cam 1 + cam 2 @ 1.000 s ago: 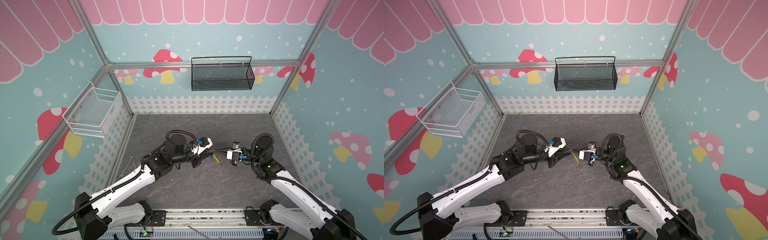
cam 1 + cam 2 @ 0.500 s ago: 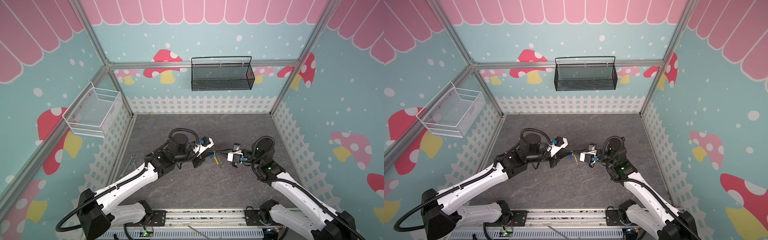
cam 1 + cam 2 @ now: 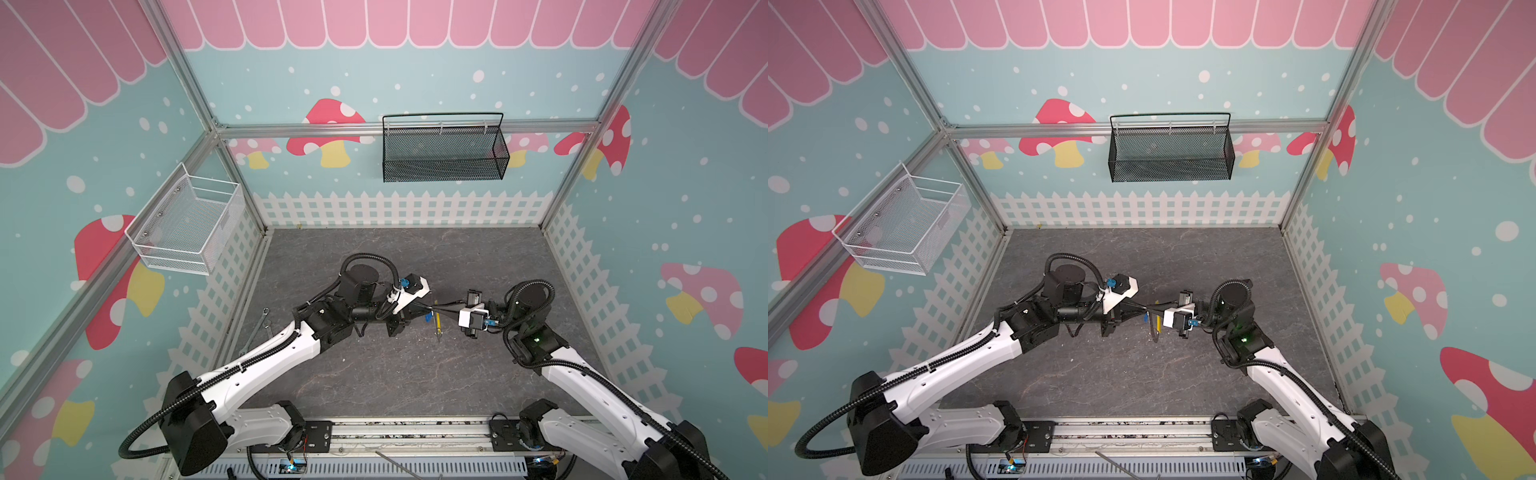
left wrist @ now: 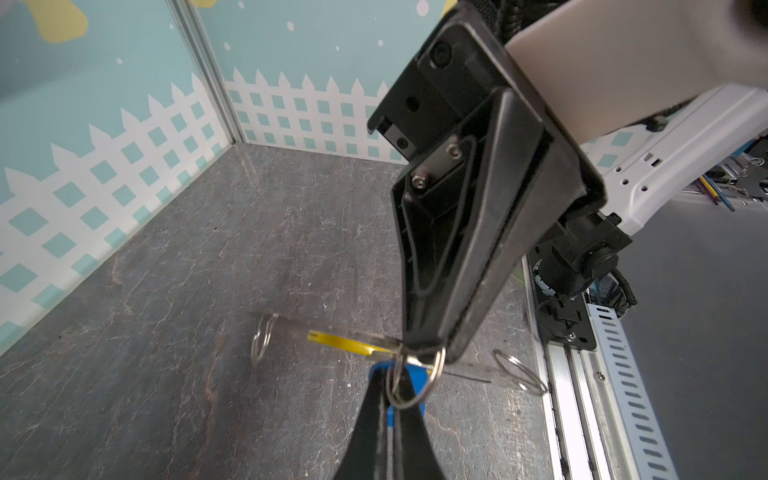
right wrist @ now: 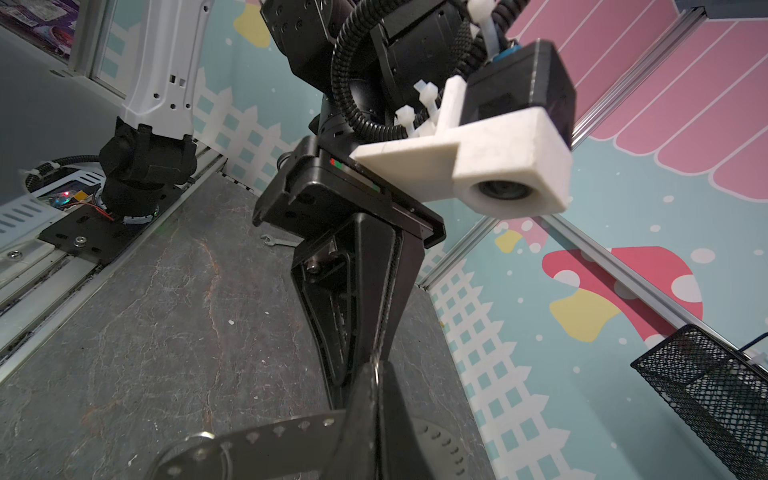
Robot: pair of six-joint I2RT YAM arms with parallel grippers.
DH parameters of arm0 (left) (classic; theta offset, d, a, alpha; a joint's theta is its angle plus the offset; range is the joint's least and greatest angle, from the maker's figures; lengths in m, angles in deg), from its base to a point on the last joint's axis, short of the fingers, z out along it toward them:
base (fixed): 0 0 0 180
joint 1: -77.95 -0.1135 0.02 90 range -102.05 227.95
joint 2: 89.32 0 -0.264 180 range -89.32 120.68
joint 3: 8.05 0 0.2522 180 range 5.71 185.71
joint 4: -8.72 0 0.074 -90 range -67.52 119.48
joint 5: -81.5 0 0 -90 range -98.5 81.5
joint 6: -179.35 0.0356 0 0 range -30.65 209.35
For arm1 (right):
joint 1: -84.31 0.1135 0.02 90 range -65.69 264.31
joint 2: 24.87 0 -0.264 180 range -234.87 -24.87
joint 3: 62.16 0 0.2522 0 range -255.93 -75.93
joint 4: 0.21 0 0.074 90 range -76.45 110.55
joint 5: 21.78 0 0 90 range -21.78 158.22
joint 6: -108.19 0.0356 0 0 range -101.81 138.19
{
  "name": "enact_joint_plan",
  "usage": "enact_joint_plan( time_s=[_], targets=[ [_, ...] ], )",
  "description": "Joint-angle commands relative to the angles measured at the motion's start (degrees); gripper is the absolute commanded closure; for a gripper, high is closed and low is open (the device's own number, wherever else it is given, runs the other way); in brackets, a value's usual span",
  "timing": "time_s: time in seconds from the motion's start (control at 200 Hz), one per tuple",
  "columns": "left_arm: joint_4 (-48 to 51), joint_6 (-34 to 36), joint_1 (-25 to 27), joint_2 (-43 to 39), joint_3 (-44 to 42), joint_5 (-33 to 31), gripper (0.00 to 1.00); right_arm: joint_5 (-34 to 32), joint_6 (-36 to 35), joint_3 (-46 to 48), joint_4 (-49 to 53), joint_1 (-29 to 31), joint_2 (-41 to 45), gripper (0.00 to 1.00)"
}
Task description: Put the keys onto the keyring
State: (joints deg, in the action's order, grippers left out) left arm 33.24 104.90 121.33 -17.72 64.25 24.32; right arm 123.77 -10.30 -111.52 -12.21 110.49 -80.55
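So far nothing is clearly threaded. Above the dark grey marbled bench [image 4: 208,249], the left hand [image 4: 392,382] is clamped shut on the tiny key with the blue plastic head [image 4: 417,380]. The right hand [image 4: 428,347] is pinched shut on the thin silver metal keyring [image 4: 434,380], its brown dotted strap with a yellow segment [image 4: 345,343] trailing. Ring and key head touch; whether the ring passes through the key's hole is hidden. Feeding the key onto the ring appears left.

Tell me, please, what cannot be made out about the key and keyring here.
- Left wrist view: the left gripper hides the blade of the key; whether it is threaded on the keyring is unclear.
- Both top views: the keyring's ring is too small.
- Right wrist view: the right gripper hides the key; the bottom edge crops the strap.
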Motion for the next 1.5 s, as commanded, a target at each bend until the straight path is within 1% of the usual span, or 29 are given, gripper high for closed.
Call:
enact_joint_plan(
  time_s=[0.0, 0.125, 0.235, 0.33, 0.455, 0.59, 0.8, 0.81, 0.83, 1.106, 1.316, 1.496],
  targets=[
    [-0.4, -0.6, 0.2, 1.7, 1.6, 3.6, 1.00, 3.1, 2.5, 0.5, -6.4, 0.3, 0.0, 1.00],
    [-1.8, -1.4, 0.2, 1.9, 1.7, 4.1, 1.00, 3.4, 3.4, 0.9, -7.3, 0.2, -0.8, 1.00],
    [-3.3, -1.3, 0.2, -0.3, -0.2, 0.4, 0.82, 1.6, 3.1, 1.6, -7.1, 0.1, -0.3, 1.00],
    [-5.7, -0.3, 0.2, -4.1, -3.3, -4.2, 0.75, 0.7, 3.6, 2.1, -7.2, -0.5, -0.1, 1.00],
    [-7.7, 2.1, 0.2, -9.1, -6.7, -8.7, 0.75, 0.7, 4.4, 2.1, -7.4, -1.0, -0.5, 1.00],
    [-7.8, 4.4, 0.4, -11.6, -7.5, -10.1, 0.76, 1.5, 5.4, 1.9, -8.2, -1.2, -1.3, 1.00],
    [-6.6, 6.4, 1.4, -9.1, -4.6, -9.2, 0.77, 2.2, 6.6, 1.6, -8.7, -1.2, -1.5, 1.00],
    [-6.6, 8.1, 1.4, -8.9, -4.4, -9.0, 0.77, 2.3, 6.5, 1.5, -8.7, -1.2, -1.5, 1.00],
    [-6.3, 8.9, 1.4, -8.5, -4.1, -8.7, 0.77, 2.3, 6.6, 1.6, -8.8, -1.2, -1.4, 1.00],
    [-5.4, 10.7, 2.1, -6.3, -2.2, -8.0, 0.77, 2.7, 7.4, 1.6, -8.9, -1.3, -1.4, 1.00],
    [-4.3, 11.6, 2.5, -5.5, -1.2, -7.4, 0.84, 2.8, 7.5, 1.1, -8.9, -1.2, -1.7, 1.00],
    [-3.7, 12.3, 3.0, -5.2, -0.7, -7.3, 0.84, 2.7, 7.8, 1.1, -8.8, -1.2, -1.9, 1.00]
  ],
)
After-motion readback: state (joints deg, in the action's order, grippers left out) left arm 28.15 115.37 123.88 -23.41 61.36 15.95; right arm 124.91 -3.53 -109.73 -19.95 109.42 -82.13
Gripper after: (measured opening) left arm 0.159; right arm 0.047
